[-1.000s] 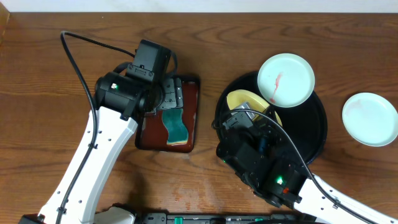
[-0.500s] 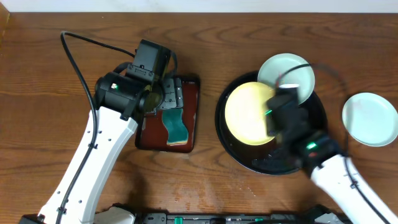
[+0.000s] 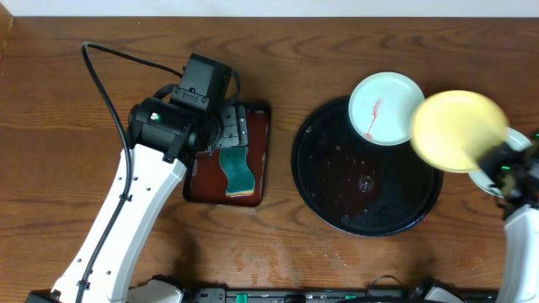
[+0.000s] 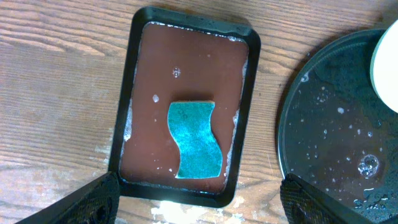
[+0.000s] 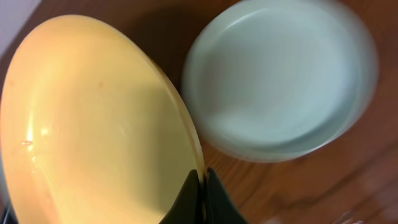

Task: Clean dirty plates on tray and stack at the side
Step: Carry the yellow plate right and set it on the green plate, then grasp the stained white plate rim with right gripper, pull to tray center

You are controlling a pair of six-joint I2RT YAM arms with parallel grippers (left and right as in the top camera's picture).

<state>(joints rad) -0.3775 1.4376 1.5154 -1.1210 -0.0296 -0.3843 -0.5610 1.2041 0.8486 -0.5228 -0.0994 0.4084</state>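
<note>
Tabletop [image 3: 50, 168]: pale plate [image 5: 286, 74] (blurred) partly behind yellow plate [image 3: 457, 130].

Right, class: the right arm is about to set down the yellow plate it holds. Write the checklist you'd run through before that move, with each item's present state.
1. Grip: the right end effector pinches the yellow plate at its rim: ok.
2. Yellow plate clean: no red smear on the face in view: ok. Underside: cannot tell.
3. Target: the pale plate lies flat with nothing on it: ok.
4. Alignment: the yellow plate is tilted and off to one side of the pale plate: not ok.
5. Tray cleared: a smeared plate sits on its rim: not ok.
6. Sponge ready in the red tray: ok.
</note>
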